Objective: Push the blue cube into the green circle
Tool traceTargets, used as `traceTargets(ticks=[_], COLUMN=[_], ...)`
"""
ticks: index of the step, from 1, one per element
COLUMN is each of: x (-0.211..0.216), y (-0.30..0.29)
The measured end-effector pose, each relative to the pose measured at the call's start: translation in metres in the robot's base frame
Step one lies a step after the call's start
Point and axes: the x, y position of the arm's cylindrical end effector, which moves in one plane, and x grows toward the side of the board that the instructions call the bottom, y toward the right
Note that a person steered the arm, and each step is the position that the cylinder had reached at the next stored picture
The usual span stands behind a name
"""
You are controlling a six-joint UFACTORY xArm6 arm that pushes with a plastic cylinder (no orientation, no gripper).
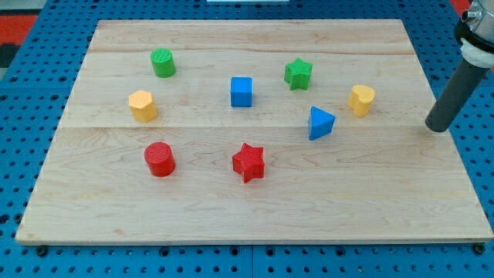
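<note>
End effector: a bare dark rod, nothing held; my tip [438, 127] rests on the wooden surface [255, 208] at the view's right edge, touching no block. Nearest, toward the view's left of my tip: yellow cylinder-like block [360, 100], then blue triangular block [320, 123]. Farther left: green star [298, 73], red star [248, 161], blue cube [241, 91]. Farthest: red cylinder [160, 159], yellow block [142, 105], green circle [163, 62]. Blue cube stands well apart from green circle.

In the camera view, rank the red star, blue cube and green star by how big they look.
1. red star, largest, though it is nearer the view's bottom.
2 and 3. blue cube and green star look alike; unranked.
</note>
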Motion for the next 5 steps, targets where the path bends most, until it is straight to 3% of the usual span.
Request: traceTargets(ticks=[1,4,5], x=[0.000,-0.058,-0.063], y=[0.000,-0.178,-0.197])
